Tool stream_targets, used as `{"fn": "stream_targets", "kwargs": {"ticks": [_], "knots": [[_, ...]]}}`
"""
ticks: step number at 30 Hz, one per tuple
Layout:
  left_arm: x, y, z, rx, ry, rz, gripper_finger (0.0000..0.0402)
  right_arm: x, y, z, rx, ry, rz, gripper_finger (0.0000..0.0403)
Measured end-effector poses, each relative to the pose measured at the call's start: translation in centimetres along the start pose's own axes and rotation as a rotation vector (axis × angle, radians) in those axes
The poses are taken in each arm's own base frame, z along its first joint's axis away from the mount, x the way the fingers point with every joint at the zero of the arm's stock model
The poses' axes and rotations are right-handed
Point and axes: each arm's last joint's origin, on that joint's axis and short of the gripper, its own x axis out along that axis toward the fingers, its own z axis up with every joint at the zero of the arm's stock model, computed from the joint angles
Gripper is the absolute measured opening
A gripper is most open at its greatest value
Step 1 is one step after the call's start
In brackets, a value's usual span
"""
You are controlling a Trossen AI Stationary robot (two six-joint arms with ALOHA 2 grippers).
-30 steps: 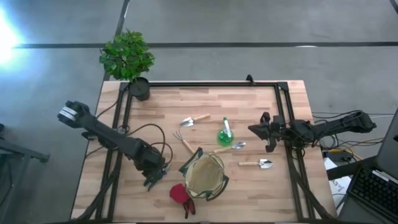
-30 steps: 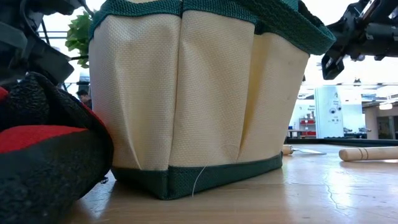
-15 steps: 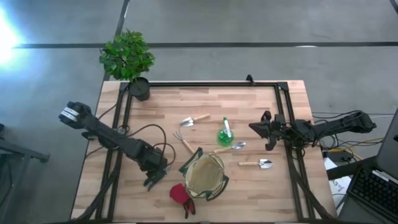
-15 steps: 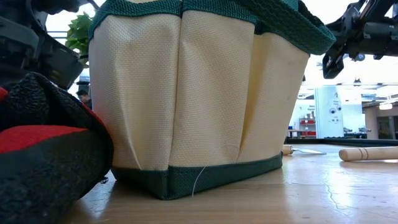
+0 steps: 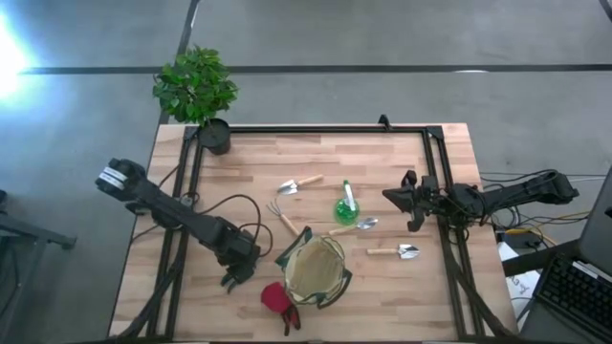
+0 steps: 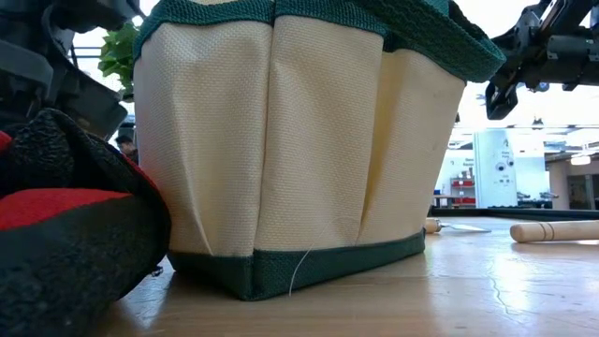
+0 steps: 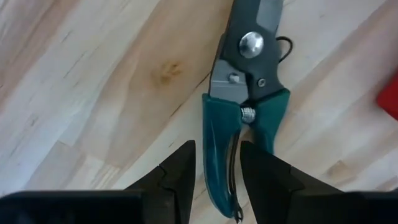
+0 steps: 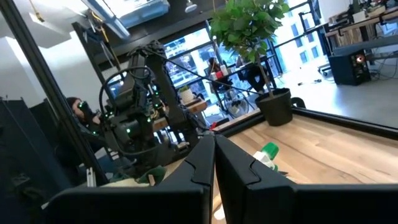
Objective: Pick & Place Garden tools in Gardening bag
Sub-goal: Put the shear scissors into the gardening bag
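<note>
The pruning shears (image 7: 245,112), with teal handles and dark blades, lie flat on the wooden table. My left gripper (image 7: 217,177) is open just above them, near the table's front left (image 5: 235,272). One finger stands on each side of one teal handle (image 7: 219,155), and I see no touch. The tan gardening bag (image 5: 314,270) with green trim stands just right of it. The red glove (image 5: 277,298) lies at the bag's near side. My right gripper (image 5: 413,205) is shut and empty, raised at the right; it also shows in the low view (image 6: 505,89).
A trowel (image 5: 299,183), a hand rake (image 5: 280,216), the green spray bottle (image 5: 346,205), a second trowel (image 5: 352,225) and a third (image 5: 394,251) lie behind and right of the bag. The potted plant (image 5: 198,91) stands at the far left corner.
My left arm has shifted a little toward the table's right, toward the bag. Nothing on the table has moved.
</note>
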Motion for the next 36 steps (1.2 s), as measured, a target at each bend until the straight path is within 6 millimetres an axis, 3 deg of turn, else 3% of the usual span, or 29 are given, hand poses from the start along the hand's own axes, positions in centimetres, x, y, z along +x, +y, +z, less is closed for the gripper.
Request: {"fn": "stream_targets", "kwargs": {"ticks": [9,13,15,21,28,36], "knots": [[1.8,-0.1,0.2,0.016,0.032,0.066,0.0126,0.0,0.0,0.0,0.000,0.000,0.001,0.0008],[2.3,0.0,0.3,0.047,0.047,0.093,0.0087,0.0,0.0,0.0,0.000,0.001,0.001,0.0008],[2.2,0.0,0.3,0.072,0.047,0.094,0.0057,0.0,0.0,0.0,0.000,0.000,0.000,0.0008],[1.1,0.2,0.0,0.134,0.033,0.076,0.0056,0.0,0.0,0.0,-0.023,0.000,0.000,0.0008],[-5.4,0.0,-1.3,0.184,-0.031,0.009,0.0056,0.0,0.0,0.0,-0.042,-0.002,-0.001,0.0008],[-15.6,-1.6,-1.9,0.321,-0.543,-0.183,0.0056,0.0,-0.2,0.1,-0.045,-0.028,-0.072,0.0008]]}}
